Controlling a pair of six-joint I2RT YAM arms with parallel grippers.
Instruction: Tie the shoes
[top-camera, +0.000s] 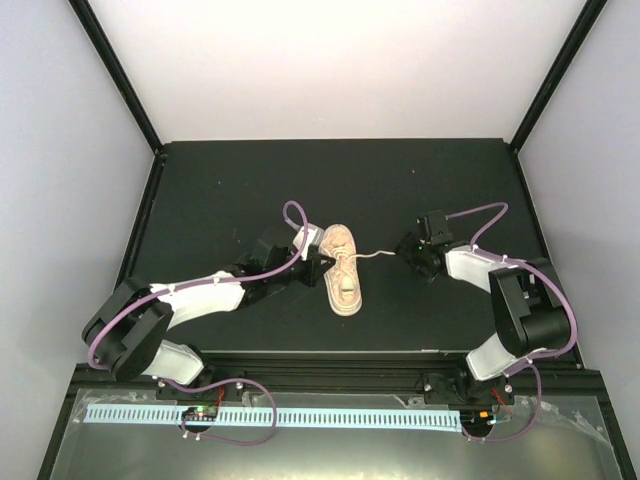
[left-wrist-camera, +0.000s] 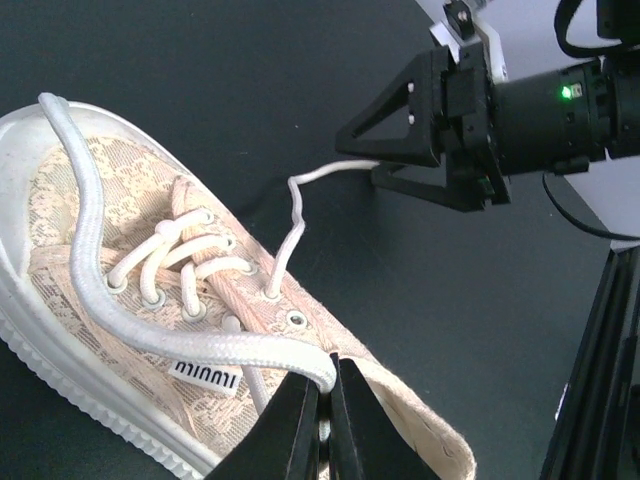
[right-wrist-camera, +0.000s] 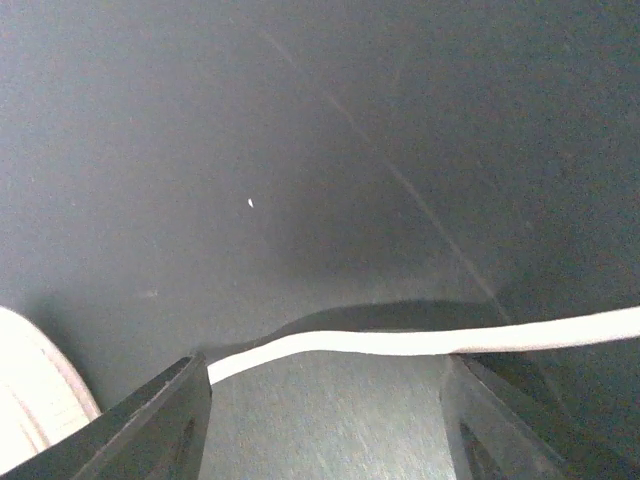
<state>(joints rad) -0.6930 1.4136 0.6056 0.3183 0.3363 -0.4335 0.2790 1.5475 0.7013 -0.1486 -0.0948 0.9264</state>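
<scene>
Cream-white cord is pinched between the nearly closed fingers of the left gripper (left-wrist-camera: 320, 400), which is clenched on the thick lace (left-wrist-camera: 150, 335) where it sweeps back across the shoe's tongue. The shoe (top-camera: 345, 290), a pale pink-beige lace sneaker, lies flat near the middle of the black worktop (top-camera: 220, 180), a little closer to the near edge than the far one. Its toe appears to point toward the far edge.

A thinner lace (left-wrist-camera: 297, 215) rises from an upper eyelet, kinks once, then runs toward the right edge. There it lies across the gap of the right gripper (right-wrist-camera: 325, 385), whose jaws stand wide apart, released, with the cord resting between them and no squeeze on it.

The step in hand looks like securing this second strand so both ends can be worked together. To do it well:

- **Grip:** the right claw should centre the cord in its pads and close squarely, because a thin lace lying near the fingertips could slip out.
- **Pull:** any pull is best kept low and level, and matched on both sides toward the left and right edges, as a light shoe will probably slide or tip under a one-sided tug.
- **Slack:** the kinked strand needs some slack left in it for the crossing.
</scene>
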